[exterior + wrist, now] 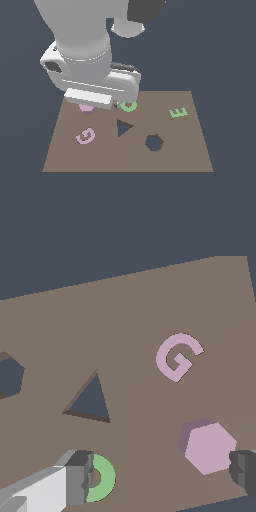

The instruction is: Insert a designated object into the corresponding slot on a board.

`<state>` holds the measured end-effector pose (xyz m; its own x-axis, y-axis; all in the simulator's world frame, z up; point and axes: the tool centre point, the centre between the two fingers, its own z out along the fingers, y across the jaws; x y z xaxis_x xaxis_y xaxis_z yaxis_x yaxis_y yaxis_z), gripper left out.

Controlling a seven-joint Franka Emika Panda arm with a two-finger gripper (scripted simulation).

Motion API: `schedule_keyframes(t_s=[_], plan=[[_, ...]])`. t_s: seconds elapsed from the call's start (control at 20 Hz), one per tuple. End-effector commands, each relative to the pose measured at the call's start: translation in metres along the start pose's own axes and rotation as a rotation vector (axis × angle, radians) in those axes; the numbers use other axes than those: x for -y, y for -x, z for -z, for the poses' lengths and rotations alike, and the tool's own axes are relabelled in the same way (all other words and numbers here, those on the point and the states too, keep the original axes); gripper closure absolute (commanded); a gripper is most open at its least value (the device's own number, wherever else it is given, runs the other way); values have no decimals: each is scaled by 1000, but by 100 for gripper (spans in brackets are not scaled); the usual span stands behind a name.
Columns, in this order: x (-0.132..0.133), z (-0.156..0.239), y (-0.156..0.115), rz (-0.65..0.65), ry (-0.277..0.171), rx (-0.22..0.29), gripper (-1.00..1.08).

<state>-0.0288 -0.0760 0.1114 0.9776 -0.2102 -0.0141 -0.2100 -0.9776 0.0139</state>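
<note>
Your block [210, 447] lies flat on the board [190, 155] near the G [176, 357], well apart from the hexagonal slot [154, 142]; it looks small, light and rigid, so take it across two opposite flat sides. Your pincer [165, 471] stands wide open above the board and holds nothing, one finger [80, 476] over the green ring [102, 478], the other just beside the block.

Matt brown board [165, 155], flat and smooth like painted card. The hexagonal block [209, 447] looks smooth, matt pastel plastic. The arm's shell [82, 40] reads as satin grey plastic with soft highlights; the fingers [80, 476] dull dark grey.
</note>
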Motion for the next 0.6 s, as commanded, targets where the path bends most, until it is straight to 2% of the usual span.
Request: schedule_keyframes(t_s=[0.0,0.25,0.55], plan=[[-22,-17,5,-72,-2,-3,-92],[-52,-43,16,-179,-8,-9,-92],[-70,-60,24,-247,-13,-12,-92]])
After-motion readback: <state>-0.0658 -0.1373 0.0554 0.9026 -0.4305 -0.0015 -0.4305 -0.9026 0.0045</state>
